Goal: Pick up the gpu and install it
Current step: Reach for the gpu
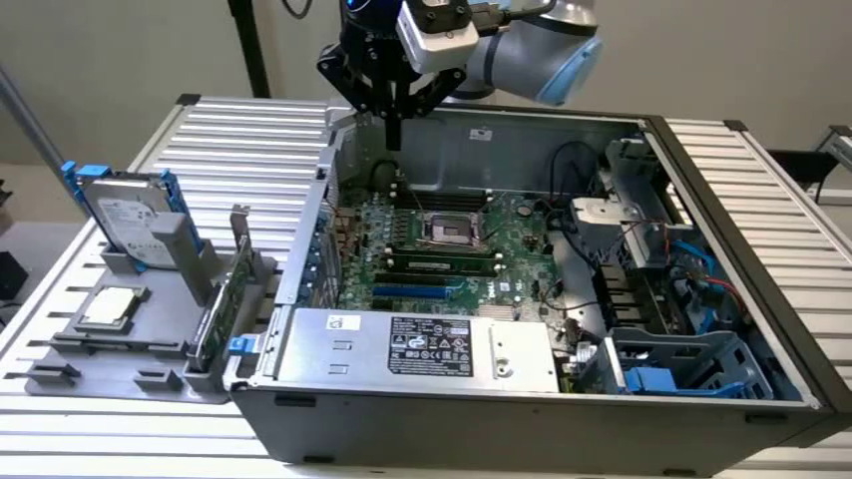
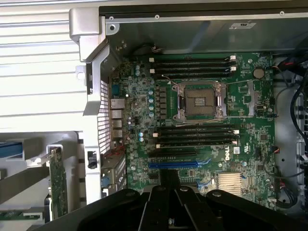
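As the gpu (image 1: pixel 217 304) stands upright, the gripper (image 1: pixel 394 138) hangs closed, well apart.

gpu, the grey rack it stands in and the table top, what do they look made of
The gpu: green board edge, likely fibreglass laminate, matte; its end bracket is bare silver metal. The grey rack: even dull grey with moulded slots, probably plastic. The table top: pale ribbed slats with a soft sheen, seemingly aluminium.
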